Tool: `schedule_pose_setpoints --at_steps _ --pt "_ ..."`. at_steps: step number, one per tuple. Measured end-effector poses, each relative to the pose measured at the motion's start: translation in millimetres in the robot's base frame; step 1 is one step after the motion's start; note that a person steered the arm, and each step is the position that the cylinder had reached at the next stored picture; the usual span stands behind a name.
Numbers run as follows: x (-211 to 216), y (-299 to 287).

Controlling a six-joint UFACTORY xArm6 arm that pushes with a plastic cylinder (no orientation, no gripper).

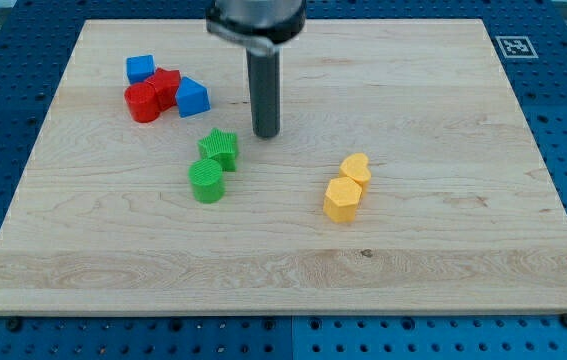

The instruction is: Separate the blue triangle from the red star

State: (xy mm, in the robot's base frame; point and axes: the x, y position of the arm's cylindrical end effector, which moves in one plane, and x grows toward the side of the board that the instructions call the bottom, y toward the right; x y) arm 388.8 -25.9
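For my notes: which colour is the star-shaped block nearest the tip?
Green star, seen in the camera view, just left of my tip.

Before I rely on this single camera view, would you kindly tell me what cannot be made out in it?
- Red star: packed between the blue triangle, the red cylinder and the blue cube, so its outline is partly hidden.
- Arm above my tip: cut off by the view's top edge.
- Marker beside the wooden board, at the view's top right: too small to read.
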Motion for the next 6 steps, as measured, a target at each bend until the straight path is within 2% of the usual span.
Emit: schedule_pose_setpoints --at_steps 1,3,4,5,6 --pt "-9 -33" --pt "4 -108" --pt "-24 -126" --pt "-58 -123" --pt "-73 -101"
